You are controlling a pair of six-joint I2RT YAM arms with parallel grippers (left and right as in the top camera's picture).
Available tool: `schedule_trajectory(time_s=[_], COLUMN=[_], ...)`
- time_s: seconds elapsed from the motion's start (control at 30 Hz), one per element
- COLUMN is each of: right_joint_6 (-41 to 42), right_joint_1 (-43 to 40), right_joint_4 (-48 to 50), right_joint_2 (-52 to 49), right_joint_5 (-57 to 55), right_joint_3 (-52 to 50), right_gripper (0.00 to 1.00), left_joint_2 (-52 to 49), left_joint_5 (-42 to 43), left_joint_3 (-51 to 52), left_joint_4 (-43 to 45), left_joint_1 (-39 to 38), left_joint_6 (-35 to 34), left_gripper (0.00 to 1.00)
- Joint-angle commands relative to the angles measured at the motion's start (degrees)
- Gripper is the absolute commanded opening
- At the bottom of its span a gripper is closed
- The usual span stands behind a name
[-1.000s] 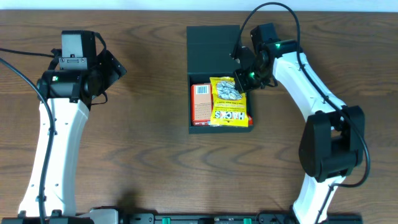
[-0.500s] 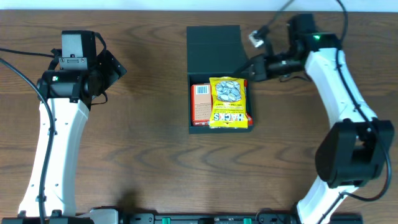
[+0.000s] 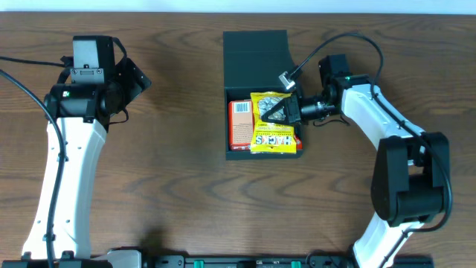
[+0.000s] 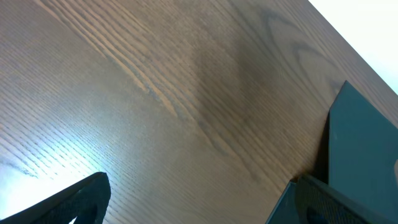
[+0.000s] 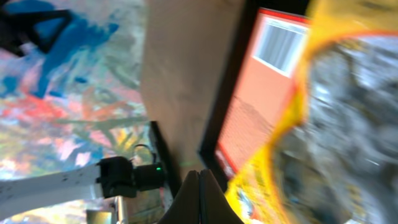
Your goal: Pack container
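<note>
Item: the container, a dark matte box at mid-desk with its flap lid open on the far side, holds an orange-red carton beside a yellow packet. We judge the step to be tamping that packet flat: the right gripper, pressed together and empty, lies over its far half and should bear down gently at the middle, while the left gripper hangs spread wide, well apart. Writing: bold black capitals on the packet, seemingly ending "ACKS"; we can read no brand.
</note>
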State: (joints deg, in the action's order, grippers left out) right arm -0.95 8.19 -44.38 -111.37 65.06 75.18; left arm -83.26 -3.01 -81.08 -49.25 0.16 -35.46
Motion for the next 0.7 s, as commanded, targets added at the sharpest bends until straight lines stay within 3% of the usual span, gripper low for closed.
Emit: schedule_trajectory(time_s=[0.0,0.5,0.67], right_joint_6=[3.7,4.1,-0.2], right_joint_1=[1.3,2.7,2.5], right_joint_4=[0.3,0.2,-6.4], right_joint_2=[0.3,-6.6,-5.8], right_joint_5=[-6.3,-7.6,-7.4], right_joint_3=[-0.4,0.2,6.5], right_gripper=[0.01,0.02,0.02], left_joint_2=[-0.3,-0.3,-0.3], left_joint_5=[-0.5,-0.4,-0.4], left_joint_3=[-0.6,-0.6,-0.6], left_joint_4=[0.0,-0.8,-0.8], left_joint_1=[0.2,0.2,0.2], left_joint_6=[1.2,2.3,2.3], left_gripper=[0.95,0.95,0.95])
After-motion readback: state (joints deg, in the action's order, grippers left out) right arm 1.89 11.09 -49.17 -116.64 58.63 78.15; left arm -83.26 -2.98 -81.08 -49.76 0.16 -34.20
